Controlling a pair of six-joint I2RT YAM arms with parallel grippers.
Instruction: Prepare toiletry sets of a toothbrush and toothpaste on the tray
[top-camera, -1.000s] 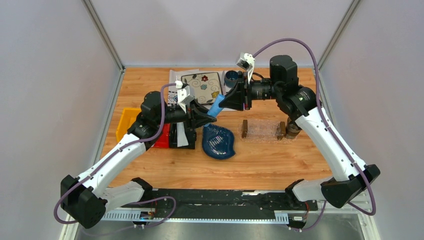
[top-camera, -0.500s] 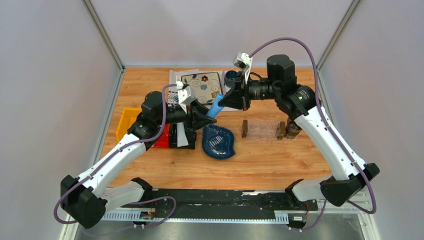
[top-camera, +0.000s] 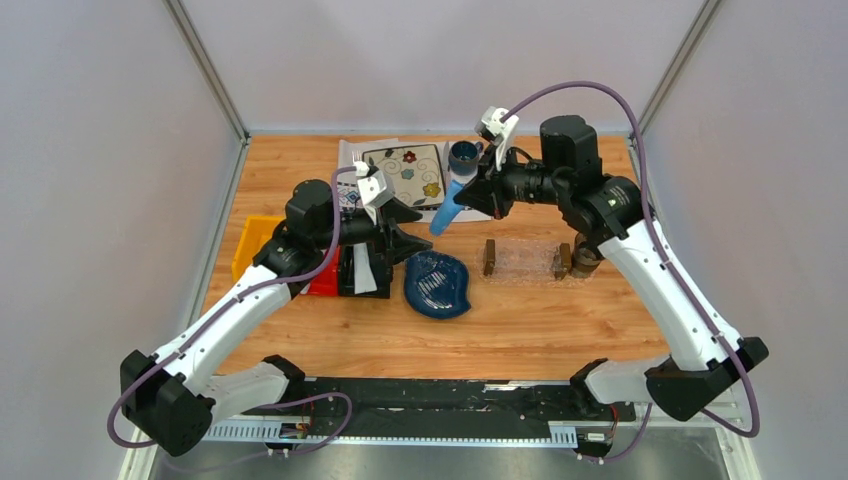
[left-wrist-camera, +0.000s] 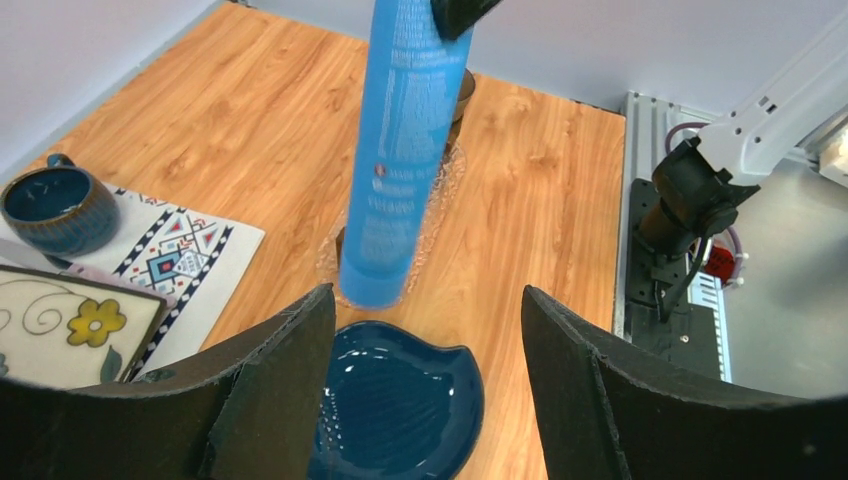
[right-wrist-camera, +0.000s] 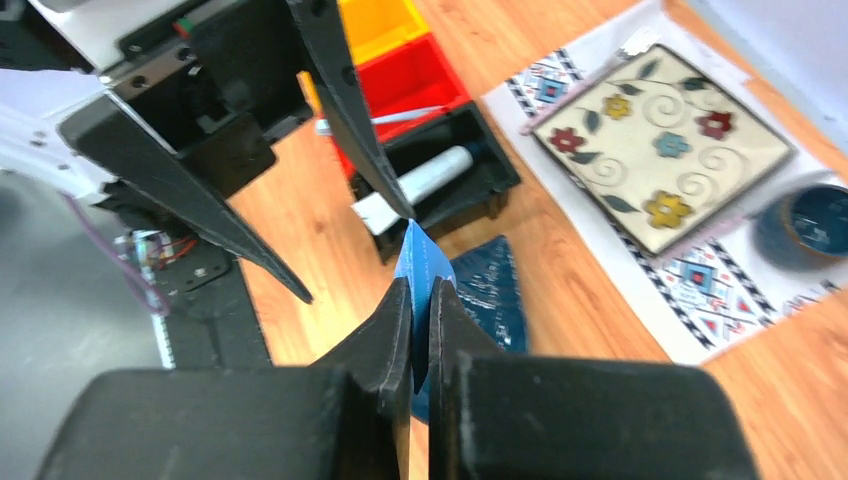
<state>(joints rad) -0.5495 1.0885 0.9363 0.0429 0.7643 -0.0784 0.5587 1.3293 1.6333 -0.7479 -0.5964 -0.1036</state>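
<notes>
Seen from above, a wooden tabletop holds a dark blue leaf-shaped dish near its middle, and two robot arms meet in the air over the dish's far edge. The right gripper is pressed together on the flat top end of a light blue toothpaste tube, which hangs tilted with its round lower end just above the far rim of the dish, clear of the tabletop. The left gripper is spread wide, with one dark finger on each side of the tube's lower end and a clear gap on both sides, so it touches nothing. To the right of the dish, a short way off, sits the clear tray with a brown wooden block at each short end. Just left of the dish stands a black bin holding a white-grey toothpaste tube. A red bin sits on the far side of the black bin from the dish, with a slim pale toothbrush lying in it, and a yellow bin is further left again. Beyond the dish lie a square flowered plate and a blue cup on a patterned mat.
</notes>
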